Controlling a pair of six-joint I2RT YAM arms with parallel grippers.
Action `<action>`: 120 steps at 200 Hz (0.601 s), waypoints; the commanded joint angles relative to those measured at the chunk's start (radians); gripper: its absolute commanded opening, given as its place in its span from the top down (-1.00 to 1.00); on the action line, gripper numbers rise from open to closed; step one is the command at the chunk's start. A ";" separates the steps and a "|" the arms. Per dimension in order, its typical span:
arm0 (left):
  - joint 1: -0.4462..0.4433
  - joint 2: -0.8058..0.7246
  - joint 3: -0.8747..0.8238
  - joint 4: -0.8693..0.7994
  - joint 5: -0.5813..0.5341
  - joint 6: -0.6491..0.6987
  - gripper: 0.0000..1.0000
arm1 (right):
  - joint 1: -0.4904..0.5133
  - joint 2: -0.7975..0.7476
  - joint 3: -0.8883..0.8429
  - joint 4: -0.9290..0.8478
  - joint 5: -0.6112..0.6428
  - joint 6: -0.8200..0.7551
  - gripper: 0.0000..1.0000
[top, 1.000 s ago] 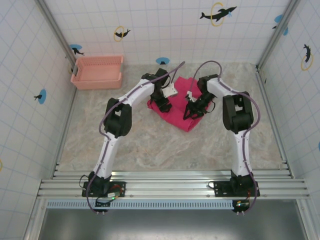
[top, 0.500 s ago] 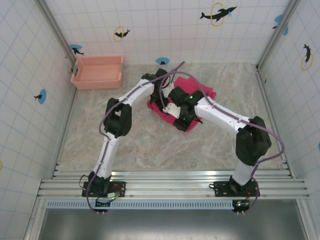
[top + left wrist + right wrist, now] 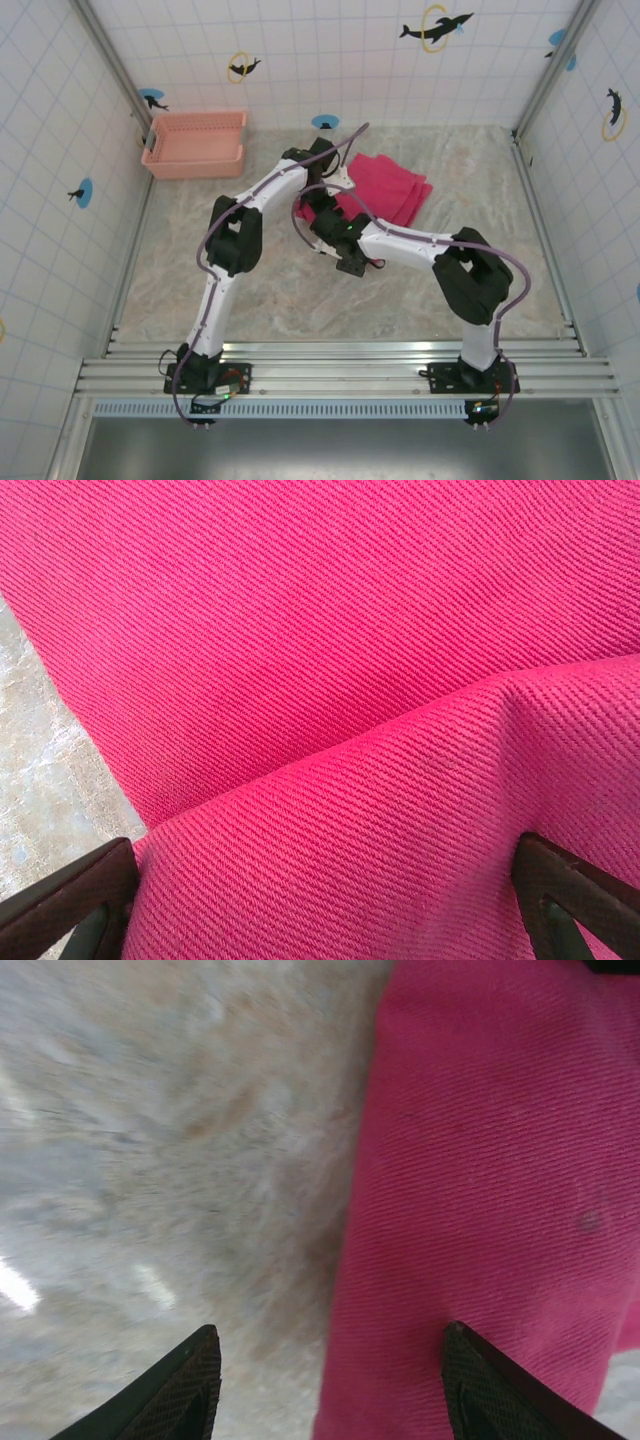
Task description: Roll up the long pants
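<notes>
Your overhead view is bright and evenly lit from above. The arms throw only short, soft shadows on the bench (image 3: 250, 290), and the wall lines lean outward toward the frame edges. Your left wrist view is sharp enough to read the weave of the long pants (image 3: 350, 680), with faint shading below the fold. Your right wrist view smears the marble with blur, and there's white glare at the left edge.

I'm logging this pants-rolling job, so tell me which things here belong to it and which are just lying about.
Belongs to the job: long pants; left gripper, open; right gripper, open.
Just lying about: pink basket by the far left wall.
</notes>
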 commanded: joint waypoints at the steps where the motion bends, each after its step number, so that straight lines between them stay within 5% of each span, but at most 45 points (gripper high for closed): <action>1: -0.004 0.055 -0.073 -0.075 -0.027 -0.006 -0.95 | 0.010 0.081 0.035 0.017 0.168 -0.027 -0.20; 74: 0.010 0.007 -0.139 -0.055 -0.003 0.001 -0.95 | -0.062 0.204 0.118 0.006 0.199 -0.058 -0.07; 120: 0.036 -0.016 -0.161 -0.047 0.026 0.003 -0.95 | -0.122 0.215 0.153 -0.019 0.050 -0.129 0.59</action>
